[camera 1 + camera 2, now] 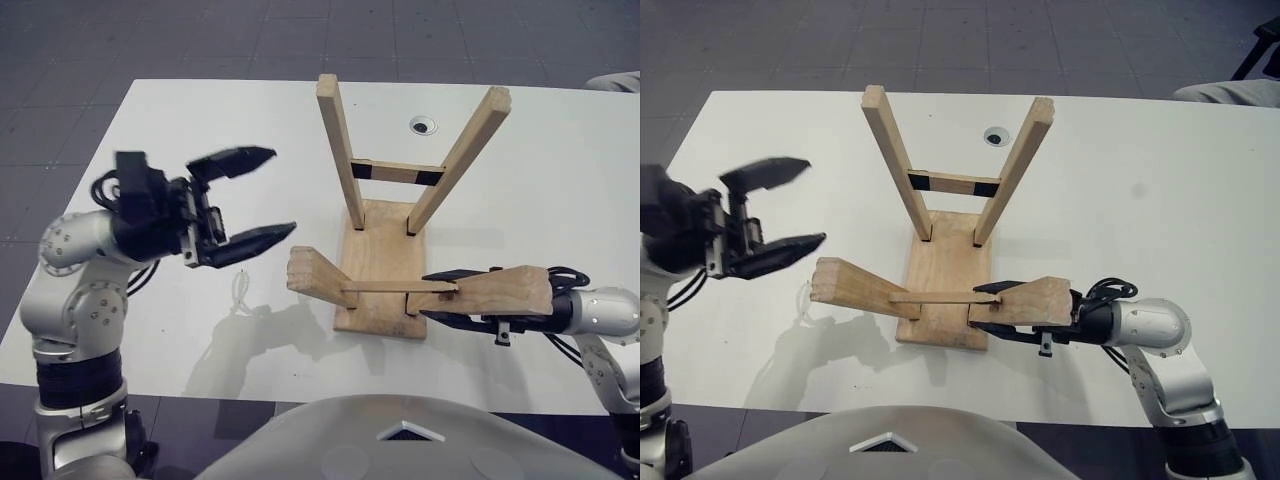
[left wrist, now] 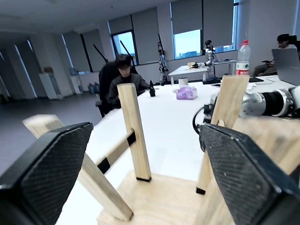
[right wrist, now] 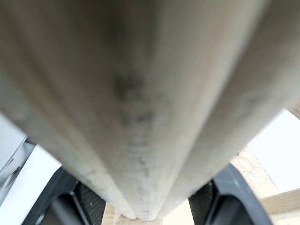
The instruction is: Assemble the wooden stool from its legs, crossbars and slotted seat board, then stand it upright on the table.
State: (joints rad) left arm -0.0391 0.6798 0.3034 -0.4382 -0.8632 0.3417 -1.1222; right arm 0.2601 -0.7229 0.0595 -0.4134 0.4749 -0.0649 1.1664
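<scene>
The slotted seat board [image 1: 385,262] lies flat mid-table. Two legs [image 1: 338,140] stand upright in its far end, joined by a crossbar [image 1: 398,172] with black ends. A second pair of legs joined by a thin crossbar [image 1: 378,288] stands in the board's near end. My right gripper [image 1: 455,298] is shut on the right leg [image 1: 492,291] of that pair; the left leg [image 1: 315,277] sticks out past the board's left edge. My left gripper [image 1: 262,192] is open in the air, left of the board, empty. Its black pads [image 2: 49,161] frame the upright legs [image 2: 134,131].
A small round hole [image 1: 423,125] is set in the white table [image 1: 200,130] behind the stool. A thin white loop [image 1: 241,291] lies on the table under my left gripper. Bare tabletop stretches on both sides of the board.
</scene>
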